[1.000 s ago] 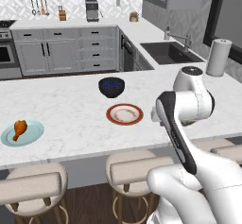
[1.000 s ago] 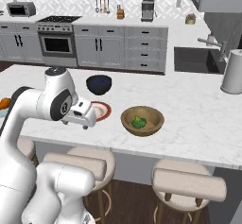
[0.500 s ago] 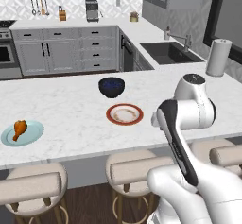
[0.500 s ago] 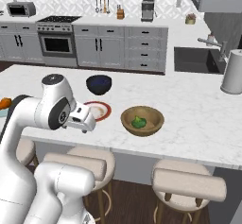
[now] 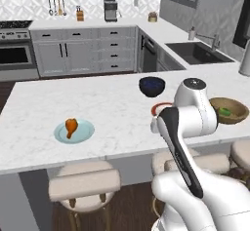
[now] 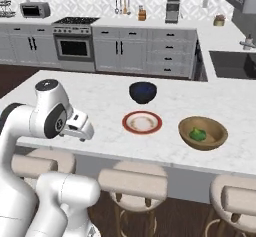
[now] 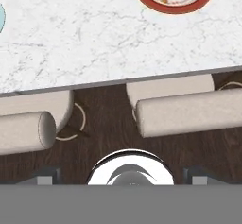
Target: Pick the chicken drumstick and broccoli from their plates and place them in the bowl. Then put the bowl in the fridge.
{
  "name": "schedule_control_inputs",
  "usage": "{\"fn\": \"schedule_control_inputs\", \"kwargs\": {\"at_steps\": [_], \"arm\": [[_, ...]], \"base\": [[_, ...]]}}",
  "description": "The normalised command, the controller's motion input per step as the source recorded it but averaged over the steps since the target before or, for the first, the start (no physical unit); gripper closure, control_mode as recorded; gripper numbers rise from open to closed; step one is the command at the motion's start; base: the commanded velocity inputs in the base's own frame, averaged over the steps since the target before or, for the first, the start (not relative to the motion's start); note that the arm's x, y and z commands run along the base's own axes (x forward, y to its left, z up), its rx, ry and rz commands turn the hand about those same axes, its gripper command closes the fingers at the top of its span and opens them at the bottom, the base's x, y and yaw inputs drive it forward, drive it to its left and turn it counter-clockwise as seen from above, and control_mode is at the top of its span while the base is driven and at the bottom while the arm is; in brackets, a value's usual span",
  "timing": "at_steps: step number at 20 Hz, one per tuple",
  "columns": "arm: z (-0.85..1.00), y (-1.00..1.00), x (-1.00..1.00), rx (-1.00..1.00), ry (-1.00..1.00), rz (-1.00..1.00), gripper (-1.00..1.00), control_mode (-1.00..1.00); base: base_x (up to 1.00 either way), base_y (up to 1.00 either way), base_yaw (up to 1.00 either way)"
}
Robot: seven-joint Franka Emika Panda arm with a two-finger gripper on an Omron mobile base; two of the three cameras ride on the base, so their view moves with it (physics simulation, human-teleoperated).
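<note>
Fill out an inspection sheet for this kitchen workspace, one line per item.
Surface: white marble island counter, stools tucked below.
Job's things: chicken drumstick on the light blue plate; broccoli already in the wooden bowl; red-rimmed plate bare; fridge nothing seen.
Clutter: dark blue bowl behind the red-rimmed plate.
Grippers: pincer open, holding nothing, above the counter's near edge.
Cables: nothing seen.
Surroundings: stove, grey cabinets, sink, coffee maker.
</note>
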Motion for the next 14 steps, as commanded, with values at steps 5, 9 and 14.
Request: {"fn": "schedule_control_inputs", "kwargs": {"at_steps": [5, 9, 14], "arm": [[0.0, 0.0, 0.0, 0.0, 0.0, 0.0, -1.0, 1.0], [0.0, 0.0, 0.0, 0.0, 0.0, 0.0, -1.0, 1.0], [0.0, 0.0, 0.0, 0.0, 0.0, 0.0, -1.0, 1.0]], "base": [[0.06, 1.0, 0.0], [0.29, 1.0, 0.0], [0.38, 0.85, 0.0]]}}
